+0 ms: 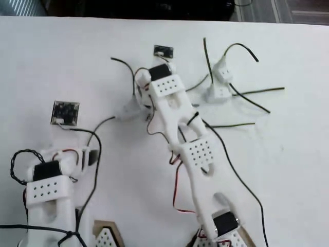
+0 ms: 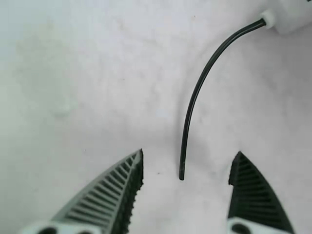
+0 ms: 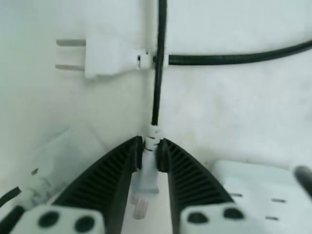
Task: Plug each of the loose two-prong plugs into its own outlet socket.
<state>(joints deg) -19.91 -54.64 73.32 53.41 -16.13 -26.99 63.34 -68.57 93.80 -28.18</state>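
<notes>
High view first. The right arm [image 1: 195, 149] stretches long across the middle of the bench [image 1: 293, 170]. Its wrist hangs over a tangle of leads and hides its own fingers and whatever lies under them. The left arm [image 1: 49, 188] sits low at the near corner. Past the right arm lie two white sockets [image 1: 222, 72] [image 1: 216, 93], if this angle reads true, close together with dark cords [image 1: 247, 95] fanning out. A small dark board [image 1: 65, 113] lies just ahead of the left arm.

Left wrist view now. Here's what the high camera couldn't give: the left gripper [image 2: 189, 156] has its fingers wide apart and holds nothing. The loose end of a black cord [image 2: 192, 102] lies on the bench between the tips and touches neither. It curves away to a white end piece [image 2: 292, 17] at the frame's corner.

Right wrist view, and the hidden part opens up. The right gripper [image 3: 148, 144] has its fingers clamped on a pale plug [image 3: 145, 183], and its cord [image 3: 158, 73] runs straight out from between the tips. The socket [image 3: 253, 190], white with its slots showing, sits just beside one finger, and the plug is not in it. Farther out a second plug [image 3: 105, 57] lies flat with both prongs bare. Its thick cord [image 3: 243, 58] crosses the first.
</notes>
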